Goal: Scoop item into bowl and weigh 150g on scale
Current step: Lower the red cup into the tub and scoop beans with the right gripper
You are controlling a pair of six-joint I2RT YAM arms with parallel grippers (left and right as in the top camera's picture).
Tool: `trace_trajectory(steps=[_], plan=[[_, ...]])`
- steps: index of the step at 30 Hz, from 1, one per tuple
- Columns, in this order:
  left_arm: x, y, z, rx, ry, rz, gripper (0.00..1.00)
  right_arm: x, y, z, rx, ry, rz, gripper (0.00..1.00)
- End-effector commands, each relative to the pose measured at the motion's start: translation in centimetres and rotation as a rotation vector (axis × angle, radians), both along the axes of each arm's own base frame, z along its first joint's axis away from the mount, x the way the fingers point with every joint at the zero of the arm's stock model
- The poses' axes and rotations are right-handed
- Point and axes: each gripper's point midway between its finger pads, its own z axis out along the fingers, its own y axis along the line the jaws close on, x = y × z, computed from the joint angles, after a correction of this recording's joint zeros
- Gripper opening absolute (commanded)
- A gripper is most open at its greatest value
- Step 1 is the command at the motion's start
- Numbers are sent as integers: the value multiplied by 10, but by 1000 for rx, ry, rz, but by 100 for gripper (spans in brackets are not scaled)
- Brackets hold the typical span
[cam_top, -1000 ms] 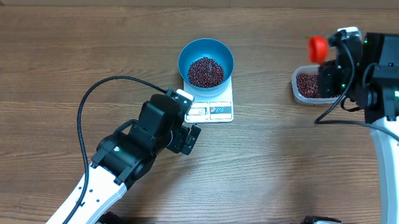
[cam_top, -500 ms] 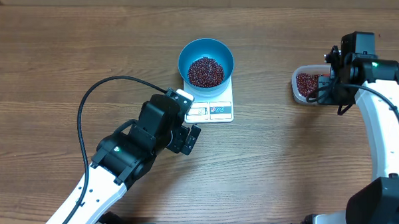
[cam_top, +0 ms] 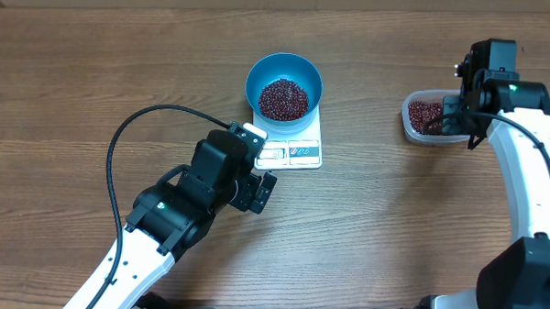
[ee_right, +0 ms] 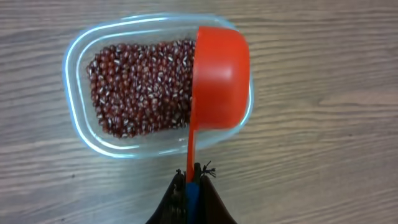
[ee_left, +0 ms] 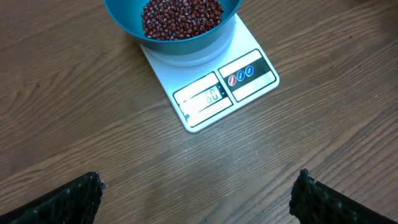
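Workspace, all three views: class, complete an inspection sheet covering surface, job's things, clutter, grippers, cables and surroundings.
Surface: wooden table, bare brown boards.
Job's things: blue bowl of beans sits on the white scale; clear tub holds more beans.
Clutter: nothing seen.
Grippers: left gripper open, empty, beside the scale; right gripper shut on a red scoop by its handle, scoop over the tub.
Cables: two black cables, one along each arm.
Surroundings: nothing seen.

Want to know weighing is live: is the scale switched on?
On. The scale shows dark digits in its display; exact reading unclear.
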Motion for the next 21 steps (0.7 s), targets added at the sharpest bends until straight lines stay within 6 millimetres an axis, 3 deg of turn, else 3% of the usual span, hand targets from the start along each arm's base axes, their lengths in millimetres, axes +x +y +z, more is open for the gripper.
trace_trajectory(steps=[1, 11, 21], plan=[[1, -1, 0, 2, -1, -17, 100, -3, -4, -22, -14, 63, -6, 4], [1, -1, 0, 2, -1, -17, 99, -5, -14, -45, -70, 143, -24, 4], [1, -1, 0, 2, -1, -17, 100, -5, -14, -49, -69, 153, -20, 4]])
